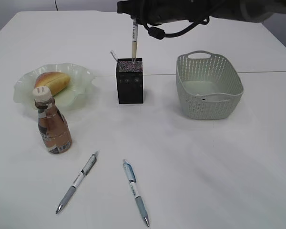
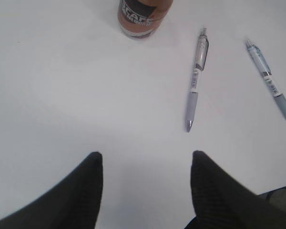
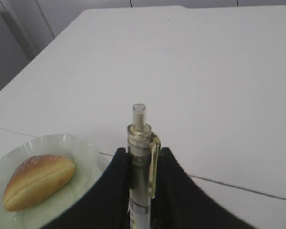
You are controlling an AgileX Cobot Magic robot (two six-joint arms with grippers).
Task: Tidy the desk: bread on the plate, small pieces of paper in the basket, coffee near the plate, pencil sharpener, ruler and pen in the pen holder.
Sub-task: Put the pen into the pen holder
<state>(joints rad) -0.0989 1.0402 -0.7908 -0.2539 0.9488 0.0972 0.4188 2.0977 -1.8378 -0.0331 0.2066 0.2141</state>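
Pen holder (image 1: 130, 81) stands at mid-worktop in the exterior view, between the plate (image 1: 81, 76) and the basket (image 1: 209, 86). We see the right tool (image 1: 134, 21) above it, pinching a beige pen (image 1: 134, 45) upright, with the pen's lower end at the holder's mouth. We judge the step in hand to be the insertion of this pen. The next move calls for a straight descent, then a release once the barrel sits inside the walls. A thin item already leans out of the holder at its left rear; we cannot tell what it is. We count one bread (image 1: 51, 82) on the plate, one coffee bottle (image 1: 51, 125) just beside the plate, and two pens on the worktop (image 1: 219, 167): a grey pen (image 1: 77, 182) and a blue pen (image 1: 135, 192). With the held one, that makes three pens. No paper pieces, ruler or sharpener are identifiable.

Left wrist view: we see the left tool (image 2: 145, 186) spread, holding nothing, above bare worktop. The grey pen (image 2: 196, 78) lies ahead of it, the blue pen (image 2: 270, 81) further right, and the base of the bottle (image 2: 140, 16) at the top edge.

Right wrist view: we see the right tool's fingers (image 3: 112, 191) pressed against the beige pen (image 3: 142, 167), clip facing right. The bread (image 3: 38, 180) rests on the plate (image 3: 83, 152) at lower left. The holder is hidden here.
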